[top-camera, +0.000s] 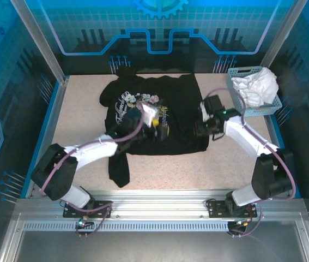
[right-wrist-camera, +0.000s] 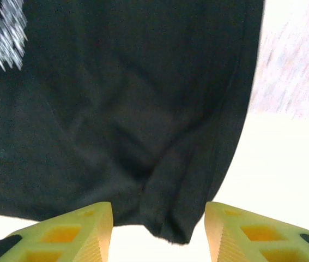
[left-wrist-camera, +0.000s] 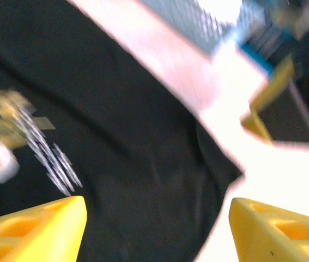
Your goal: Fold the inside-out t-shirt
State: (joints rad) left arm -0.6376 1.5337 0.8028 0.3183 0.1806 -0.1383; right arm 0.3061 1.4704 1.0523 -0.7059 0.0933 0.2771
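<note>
The black t-shirt [top-camera: 181, 114] bears illegible white script [top-camera: 120, 112].

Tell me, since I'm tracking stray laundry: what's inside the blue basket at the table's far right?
A crumpled white cloth garment fills the basket. Whatever lies beneath it is covered.

t-shirt [top-camera: 181, 109] lies on the table [top-camera: 78, 120], cloth [top-camera: 259, 86] in basket [top-camera: 247, 69] far right.

Both arms stretched inward, left hand [top-camera: 159, 130] and right hand [top-camera: 199, 129] angled down — jaws apart, nothing gripped
</note>
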